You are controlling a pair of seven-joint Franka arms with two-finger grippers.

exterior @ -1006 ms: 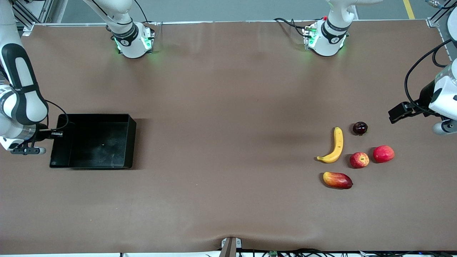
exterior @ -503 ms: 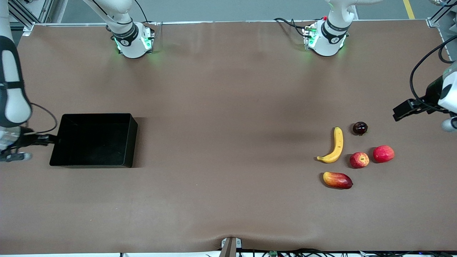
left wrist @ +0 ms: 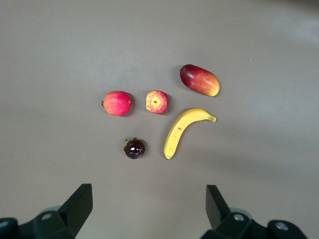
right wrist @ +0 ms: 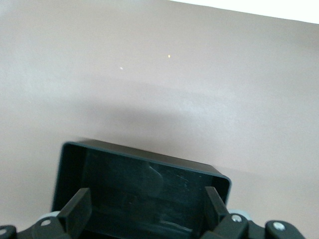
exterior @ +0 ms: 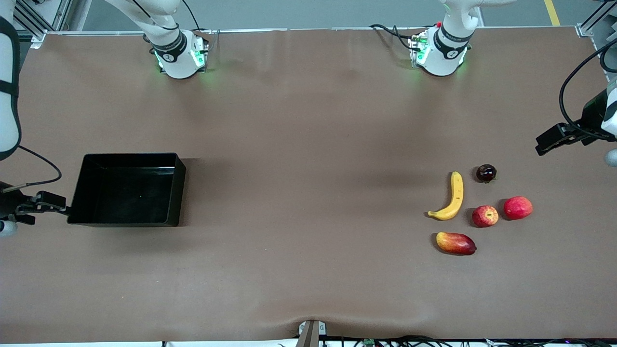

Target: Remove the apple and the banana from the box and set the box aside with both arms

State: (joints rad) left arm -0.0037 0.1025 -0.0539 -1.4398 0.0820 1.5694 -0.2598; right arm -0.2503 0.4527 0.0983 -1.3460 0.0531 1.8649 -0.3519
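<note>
The black box rests on the table toward the right arm's end; it shows in the lower part of the right wrist view. My right gripper hangs open high above the box's level, apart from it, nothing between its fingers. The yellow banana and the small red apple lie side by side toward the left arm's end, as the left wrist view also shows banana and apple. My left gripper hovers open and empty over bare table beside the fruits.
A red-yellow mango lies nearer the front camera than the banana. A larger plain red fruit sits beside the apple, and a small dark fruit lies farther from the camera than the apple. Brown table stretches between box and fruits.
My right gripper has opened, let go of the box's wall and drawn back toward the table's end. The left gripper has drifted farther toward its table edge.
</note>
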